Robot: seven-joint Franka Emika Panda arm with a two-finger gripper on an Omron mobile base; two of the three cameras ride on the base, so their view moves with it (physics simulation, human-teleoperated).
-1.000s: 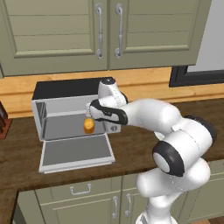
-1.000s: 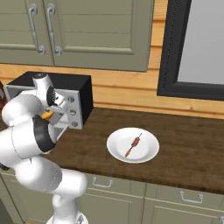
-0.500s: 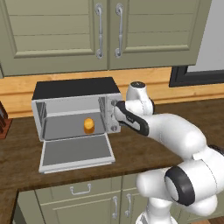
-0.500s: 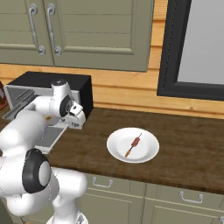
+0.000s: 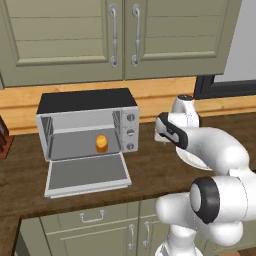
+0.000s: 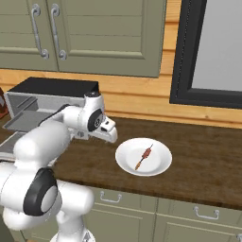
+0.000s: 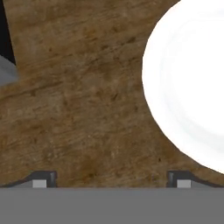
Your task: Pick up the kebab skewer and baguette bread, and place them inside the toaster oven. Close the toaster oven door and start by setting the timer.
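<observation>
The toaster oven [image 5: 85, 102] stands open at the left of the counter, its door [image 5: 87, 172] folded down flat. The baguette bread [image 5: 101, 143] lies flat inside on the grey floor. To the right, the kebab skewer [image 6: 143, 157] lies on a white plate [image 6: 124, 163]. My gripper [image 6: 109, 134] hovers over the wooden counter between the oven and the plate, just left of the plate's rim [image 7: 188, 87]. Its fingertips [image 7: 43, 178] stand wide apart with nothing between them, so it is open and empty. In the left base view my gripper [image 5: 162, 134] hangs right of the oven's knobs [image 5: 131, 132].
Green wall cabinets [image 5: 120, 35] hang above the oven. A dark-framed window [image 6: 212, 47] is at the right behind the counter. Drawers and cabinet doors [image 6: 189, 217] run below the counter's front edge. Bare wood counter [image 6: 208, 160] lies right of the plate.
My arm has swung right, away from the oven's mouth and over toward the plate. The baguette bread stayed inside the oven. The jaws remained open.
</observation>
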